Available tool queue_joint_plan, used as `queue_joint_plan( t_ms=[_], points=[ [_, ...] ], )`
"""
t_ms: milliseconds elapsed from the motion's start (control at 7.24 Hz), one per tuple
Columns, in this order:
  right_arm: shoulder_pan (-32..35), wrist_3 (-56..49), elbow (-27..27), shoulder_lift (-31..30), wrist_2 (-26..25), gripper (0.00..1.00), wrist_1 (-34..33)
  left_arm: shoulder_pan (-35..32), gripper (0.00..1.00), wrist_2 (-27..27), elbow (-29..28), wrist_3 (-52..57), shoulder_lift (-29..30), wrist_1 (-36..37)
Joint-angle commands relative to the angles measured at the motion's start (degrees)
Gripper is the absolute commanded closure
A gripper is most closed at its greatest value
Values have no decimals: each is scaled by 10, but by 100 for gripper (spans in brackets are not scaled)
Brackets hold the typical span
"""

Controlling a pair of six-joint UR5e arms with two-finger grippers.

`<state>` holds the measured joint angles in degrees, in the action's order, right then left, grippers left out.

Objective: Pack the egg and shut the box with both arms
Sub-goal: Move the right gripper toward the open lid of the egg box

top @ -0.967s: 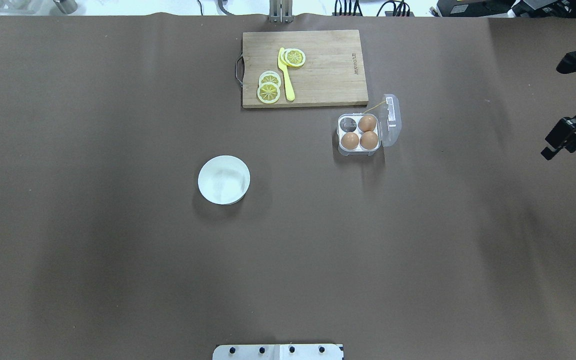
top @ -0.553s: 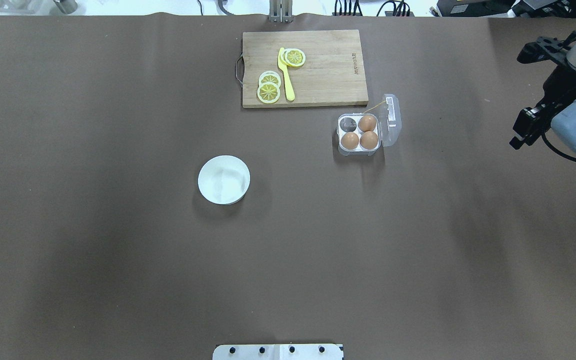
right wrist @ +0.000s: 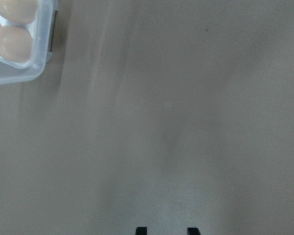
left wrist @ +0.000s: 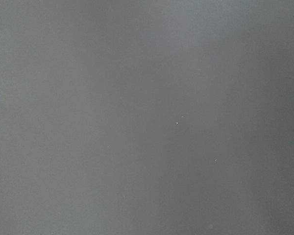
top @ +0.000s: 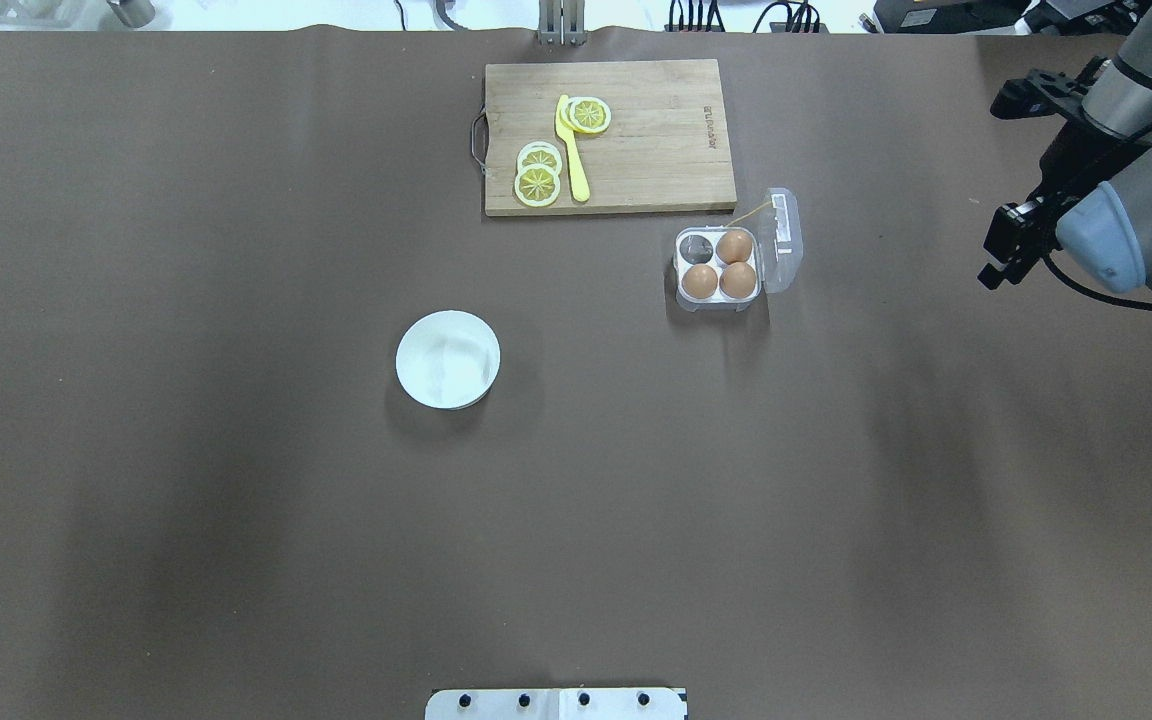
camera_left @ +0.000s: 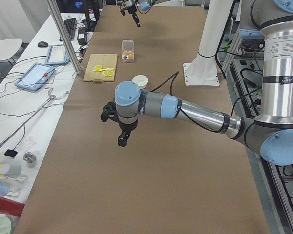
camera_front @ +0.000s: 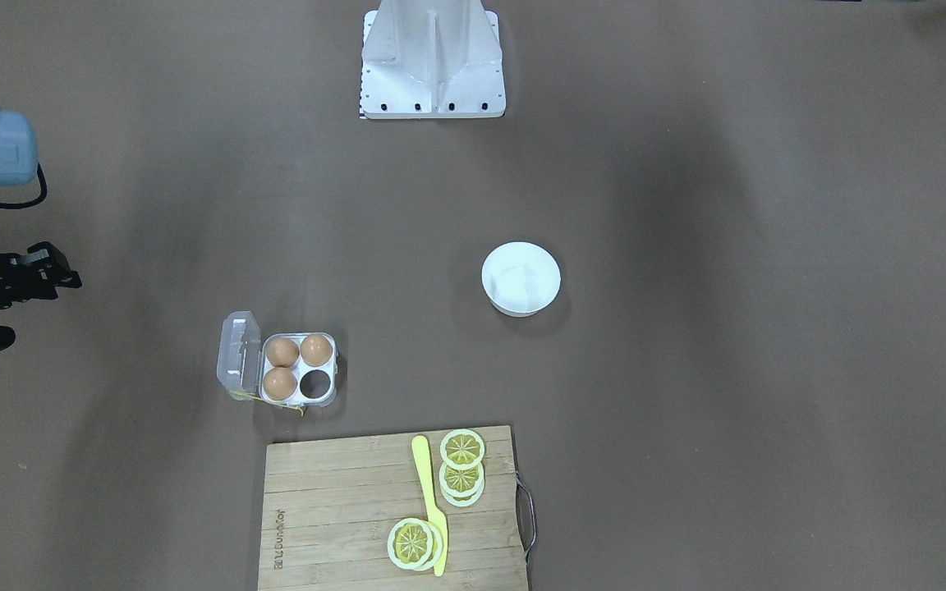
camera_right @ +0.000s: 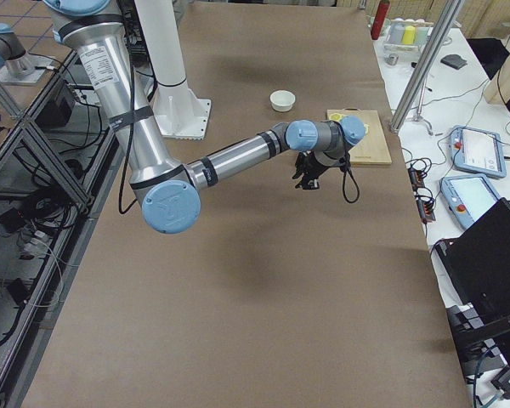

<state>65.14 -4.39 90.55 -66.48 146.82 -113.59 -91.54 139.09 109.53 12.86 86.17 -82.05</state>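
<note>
The clear box [top: 719,266] stands just in front of the cutting board's right end with its lid [top: 783,240] swung open to the right. Three orange-brown eggs [top: 736,246] fill three of its cells, and the far-left cell [top: 696,245] is empty. My right gripper [top: 998,262] hangs well to the right of the box. The right wrist view shows the gripper [right wrist: 167,230] open with nothing between its fingers, and a corner of the box [right wrist: 19,73] at top left. My left gripper [camera_left: 122,140] shows only in the exterior left view, above bare table, and I cannot tell its state.
A wooden cutting board [top: 626,170] at the back holds lemon slices [top: 538,183] and a yellow knife [top: 570,150]. A white bowl [top: 448,360] sits left of centre. The white stand base [top: 556,703] is at the near edge.
My right arm has come in from the right edge toward the box. The box, eggs and bowl have not moved.
</note>
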Motion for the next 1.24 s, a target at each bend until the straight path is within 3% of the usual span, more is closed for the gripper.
queue_joint_plan(
  t_ms=[0,276,415,967,1106],
  points=[
    [-6,53,-58,55,17,76,36,-6,2,1,0,0,-21,-24],
    [-26,179,-168,73,22,82,250,-19,2,1,2,1,-21,-24],
    [-33,189,-213,85,22,82,296,-21,2,1,3,1,-21,-24],
    [-58,188,-219,86,32,82,301,-50,2,1,-1,1,-21,-24],
    [-61,188,-218,86,58,82,302,-61,2,1,-1,1,-21,-24]
  ],
)
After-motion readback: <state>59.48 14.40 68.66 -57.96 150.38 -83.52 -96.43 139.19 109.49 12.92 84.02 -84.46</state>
